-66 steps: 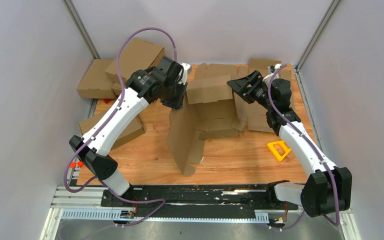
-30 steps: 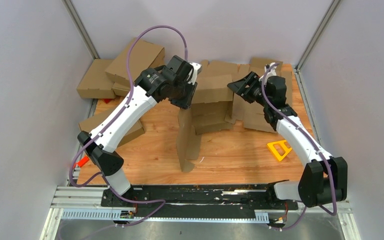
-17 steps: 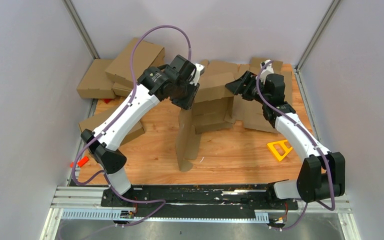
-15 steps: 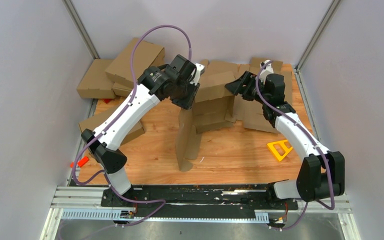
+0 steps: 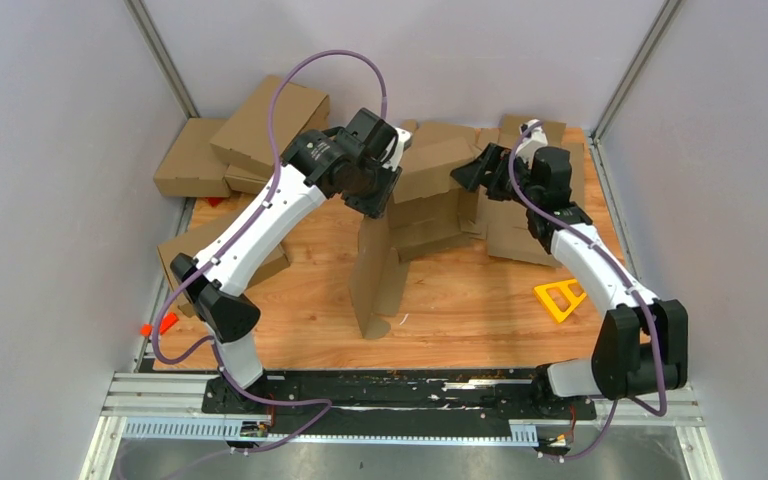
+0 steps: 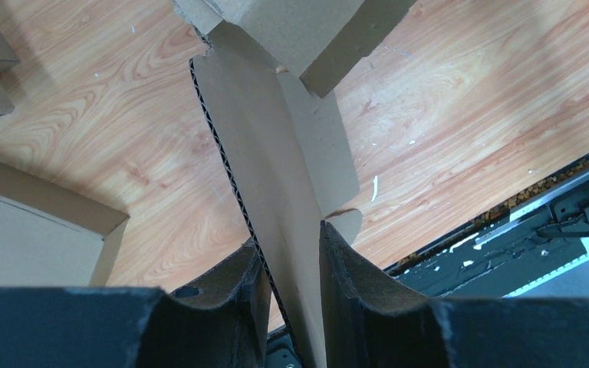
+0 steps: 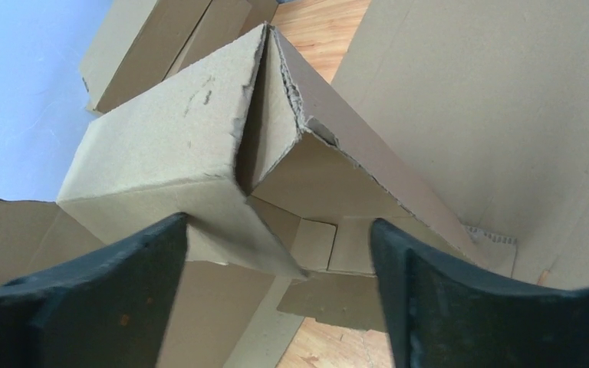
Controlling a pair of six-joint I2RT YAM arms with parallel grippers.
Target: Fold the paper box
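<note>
The paper box (image 5: 430, 185), brown corrugated cardboard partly folded up, sits at the back middle of the wooden table. One long panel (image 5: 373, 285) of it stands on edge and reaches toward the front. My left gripper (image 5: 377, 200) is shut on the top of that panel. The left wrist view shows both fingers (image 6: 345, 295) pressed on the panel (image 6: 276, 169), whose fluted edge runs between them. My right gripper (image 5: 472, 176) hovers open at the box's right end. In the right wrist view its jaws stand wide on either side of a folded corner (image 7: 199, 161), apart from it.
Other brown cardboard boxes are piled at the back left (image 5: 278, 108) and along the left edge (image 5: 265, 262). Flat cardboard (image 5: 520, 225) lies under the right arm. A yellow frame (image 5: 558, 298) lies at the right, a small red item (image 5: 165, 322) at the front left.
The right gripper's jaws have spread wider and moved closer to the box's right end. The left arm has shifted slightly right and back with the panel still pinched.
</note>
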